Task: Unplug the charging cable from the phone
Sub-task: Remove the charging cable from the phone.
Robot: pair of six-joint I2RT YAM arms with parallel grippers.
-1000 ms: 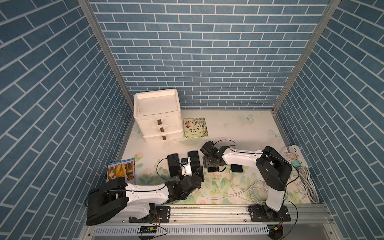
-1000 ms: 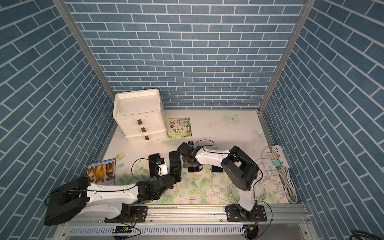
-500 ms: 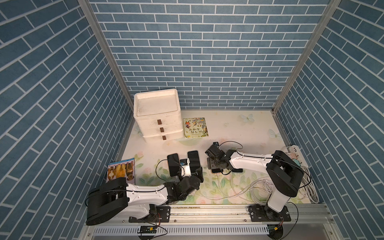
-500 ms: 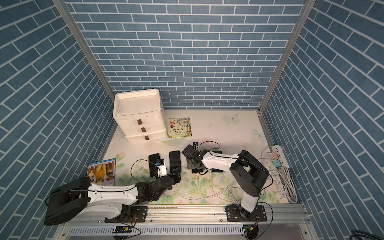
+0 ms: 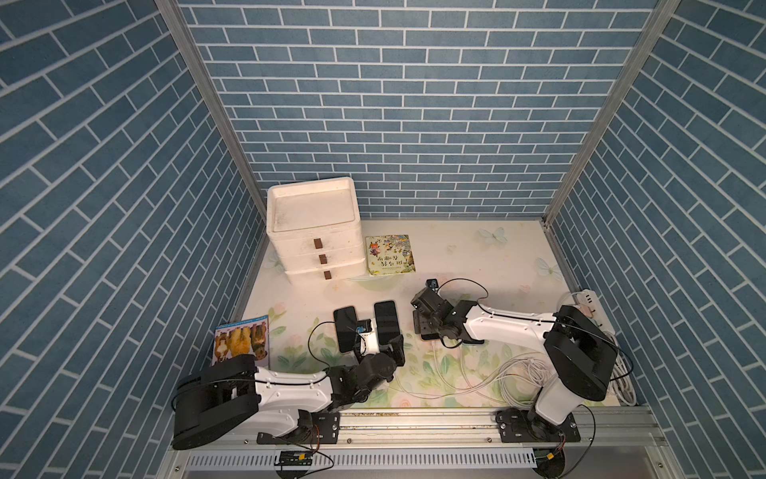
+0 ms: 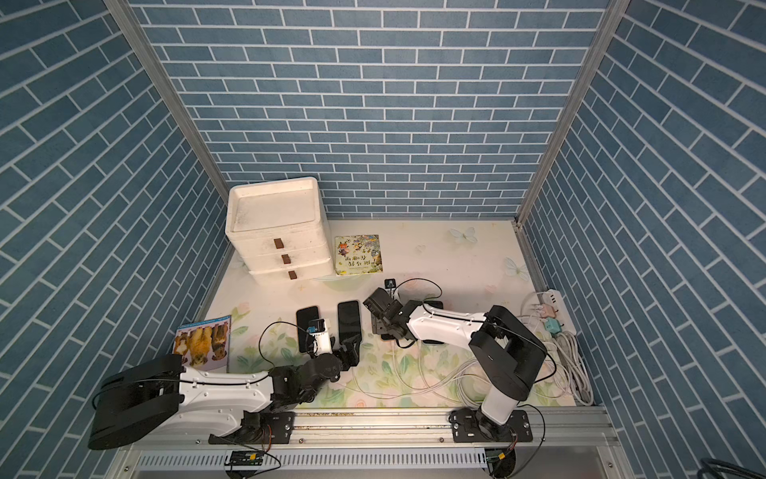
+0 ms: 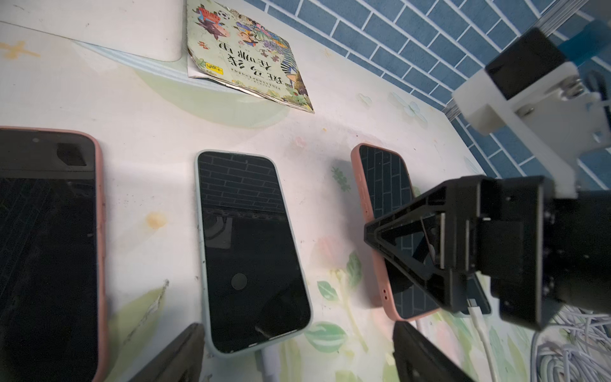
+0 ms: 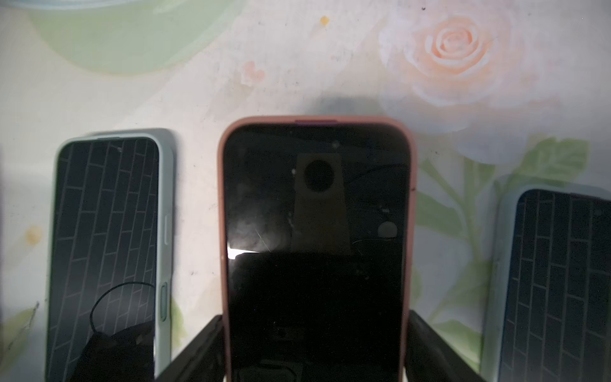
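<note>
Several dark-screened phones lie in a row on the flowered table. My left gripper (image 7: 299,352) is open, low at the near end of the mint-cased phone (image 7: 251,251) (image 5: 386,320). That phone's white charging cable (image 7: 269,360) is plugged in and lies between the fingers (image 7: 180,355), touching neither. My right gripper (image 8: 314,350) (image 5: 427,328) is shut on the third phone, in a pink case (image 8: 314,211) (image 7: 385,201), one finger against each long side. This phone's port is hidden under the gripper.
Another pink-cased phone (image 5: 345,328) lies left of the mint one, a blue-cased phone (image 8: 558,284) right of the held one. Loose white cables (image 5: 476,383) run to a power strip (image 5: 588,305). A white drawer unit (image 5: 315,232) and a picture book (image 5: 389,254) are at the back, another book (image 5: 242,342) at the left.
The right arm's elbow has swung to the right while its gripper stayed over the pink-cased phone. The left arm has hardly moved.
</note>
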